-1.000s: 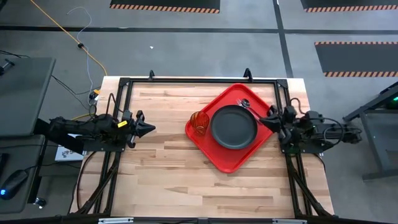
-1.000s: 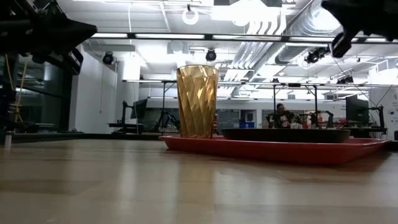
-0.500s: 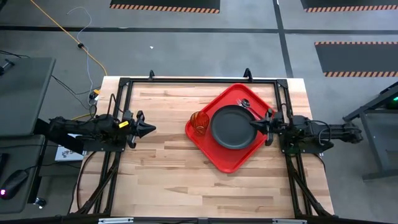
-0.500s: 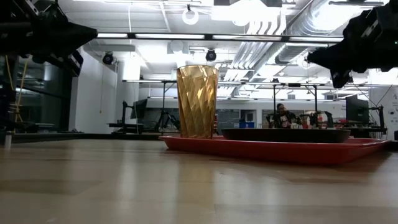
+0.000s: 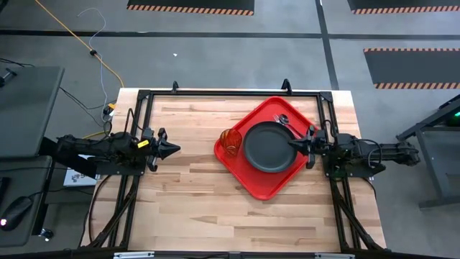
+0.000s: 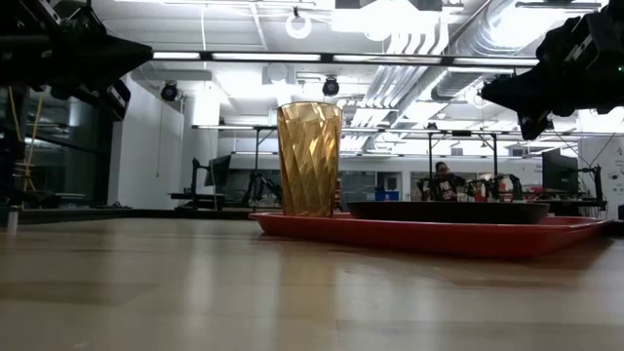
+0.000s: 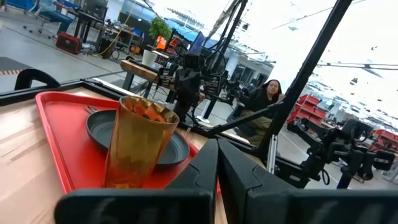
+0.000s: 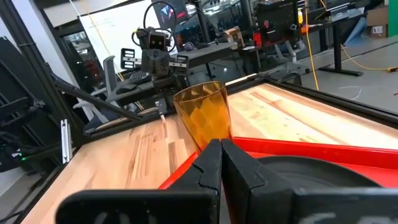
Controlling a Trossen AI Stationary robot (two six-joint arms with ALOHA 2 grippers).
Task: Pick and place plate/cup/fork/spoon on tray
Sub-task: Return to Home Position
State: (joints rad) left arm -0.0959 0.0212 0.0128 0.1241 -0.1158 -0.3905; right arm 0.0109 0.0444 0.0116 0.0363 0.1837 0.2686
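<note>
While the tray (image 5: pixel 260 185) is lying corner-on across the table's right half, it is carrying the plate (image 5: pixel 270 147) at its middle, the upright cup (image 5: pixel 230 142) at its left corner, and the fork (image 5: pixel 277 118) and spoon (image 5: pixel 286 124) side by side behind the plate, long axes running diagonally. The right gripper (image 5: pixel 293 143), clenched, is hovering over the plate's right rim; the left gripper (image 5: pixel 175 150), also clenched, is waiting well left.

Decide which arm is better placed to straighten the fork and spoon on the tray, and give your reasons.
Probably the right. The right gripper hangs over the plate's edge, close to the fork and spoon on the tray. The left gripper waits far across the table, beyond the cup.
</note>
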